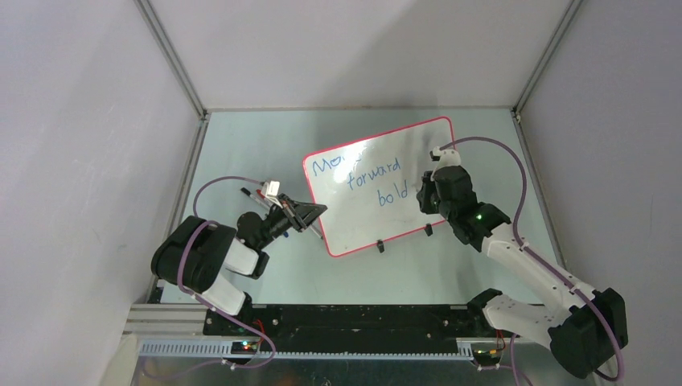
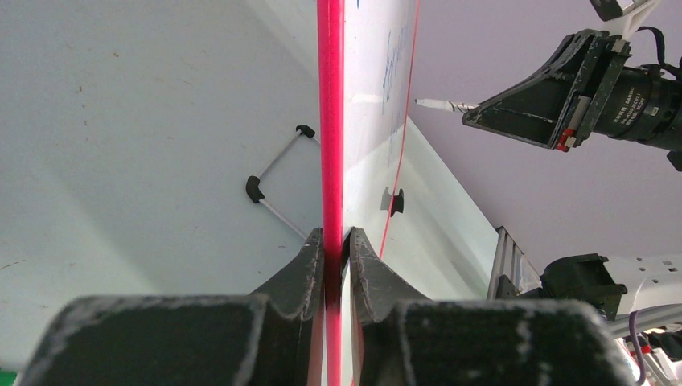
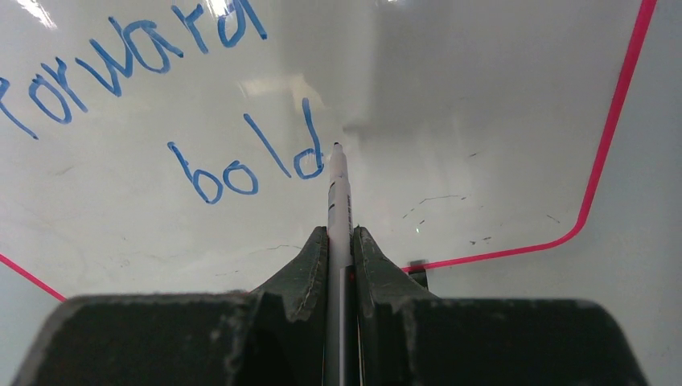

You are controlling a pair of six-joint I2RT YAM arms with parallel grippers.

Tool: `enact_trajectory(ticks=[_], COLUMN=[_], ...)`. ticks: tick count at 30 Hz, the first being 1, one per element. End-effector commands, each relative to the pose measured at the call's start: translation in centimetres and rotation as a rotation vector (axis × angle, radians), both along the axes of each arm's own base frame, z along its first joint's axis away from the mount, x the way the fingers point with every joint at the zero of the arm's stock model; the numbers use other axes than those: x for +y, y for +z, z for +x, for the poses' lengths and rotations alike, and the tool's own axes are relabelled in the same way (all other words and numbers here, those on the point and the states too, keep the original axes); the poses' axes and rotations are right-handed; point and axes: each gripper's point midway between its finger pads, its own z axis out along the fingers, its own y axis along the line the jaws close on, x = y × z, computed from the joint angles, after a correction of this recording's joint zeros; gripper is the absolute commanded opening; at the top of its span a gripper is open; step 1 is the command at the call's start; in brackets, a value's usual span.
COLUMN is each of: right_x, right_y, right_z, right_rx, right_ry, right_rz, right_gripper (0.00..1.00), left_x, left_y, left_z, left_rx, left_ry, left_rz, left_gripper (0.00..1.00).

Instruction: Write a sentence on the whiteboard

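Right hand pinches a marker, hidden from overhead.

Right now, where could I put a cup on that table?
Bare table: behind the whiteboard, by the back wall, and in front of it, between the arms. Crowded: the board's left edge, clamped by the left gripper, and around the marker in the right gripper.

The left gripper clamps the whiteboard edge; the right gripper holds a marker near it.
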Motion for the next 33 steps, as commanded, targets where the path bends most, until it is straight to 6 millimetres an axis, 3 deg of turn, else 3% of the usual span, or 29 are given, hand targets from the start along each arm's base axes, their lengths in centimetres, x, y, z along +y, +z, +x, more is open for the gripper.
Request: enact_trajectory(ticks=[1,17,33], right_x=[0.2,0.5,0.9], right_y=[2.9,2.6,3.9], right_z=[1.4,2.3,3.3], right_rx=[-0.079,-0.073,-0.085], right_ry=[-0.014,-0.017,-0.014], right_rz=[0.032,0.054,0.065], right_gripper=[0.00,0.00,0.00], left_x=[0.3,0.3,0.3], left_y=[0.5,0.5,0.5], left_z=[0.8,0.8,0.8], left_rx=[-0.076,-0.077,-0.077], left_ry=[0.035,0.035,0.036], left_rz=[0.031,0.032,0.033], left_gripper=[0.00,0.00,0.00])
